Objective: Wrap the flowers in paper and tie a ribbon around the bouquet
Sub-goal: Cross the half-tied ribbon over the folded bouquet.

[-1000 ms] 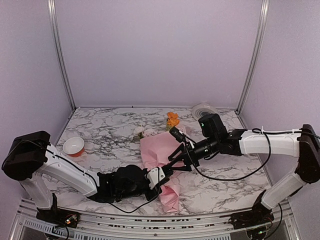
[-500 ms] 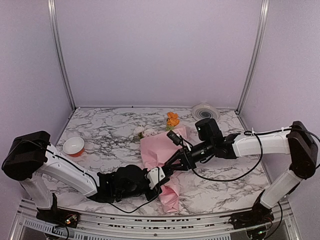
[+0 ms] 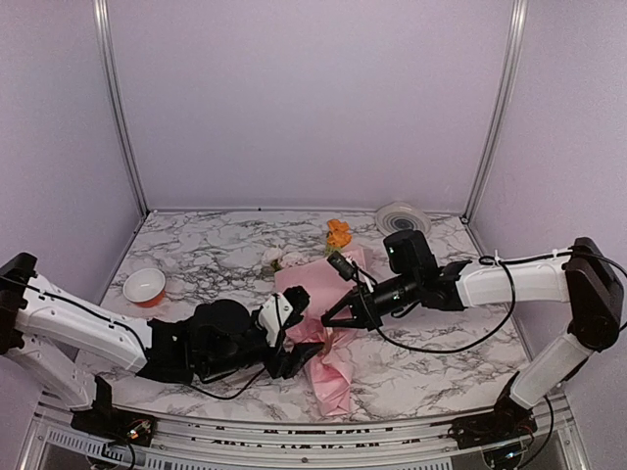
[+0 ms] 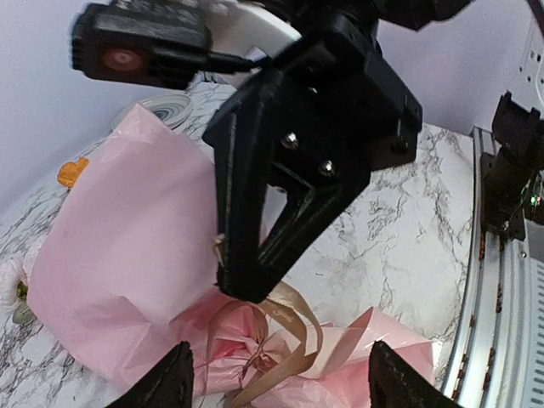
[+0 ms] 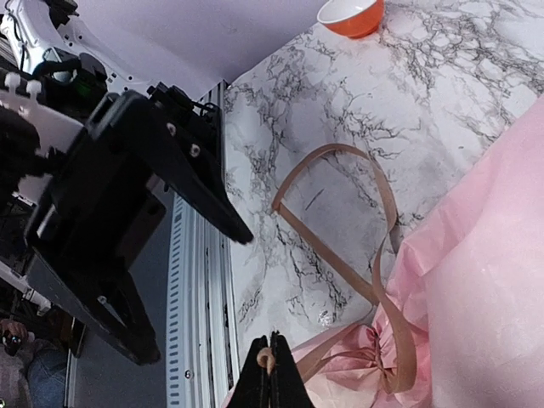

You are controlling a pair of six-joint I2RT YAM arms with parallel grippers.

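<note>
The bouquet (image 3: 330,364) lies on the marble table, a pink paper (image 4: 127,255) cone gathered at its neck. An orange bloom (image 3: 338,235) and pale flowers (image 3: 275,259) show at the far, wide end. The tan ribbon (image 4: 308,333) circles the pinched neck and loops loosely over the table (image 5: 338,253). My right gripper (image 5: 273,360) is shut on a strand of the ribbon, its tip just above the neck (image 4: 246,285). My left gripper (image 4: 285,384) is open, its fingertips either side of the neck and touching nothing.
An orange-rimmed bowl (image 3: 144,286) stands at the left of the table. A round white-grey disc (image 3: 400,216) lies at the back right. The table's metal front rail (image 5: 197,280) runs close beside the bouquet's narrow end. Purple walls enclose the space.
My left gripper has opened and drawn back to the left, away from the bouquet's neck. My right gripper has shut on the ribbon strand there.
</note>
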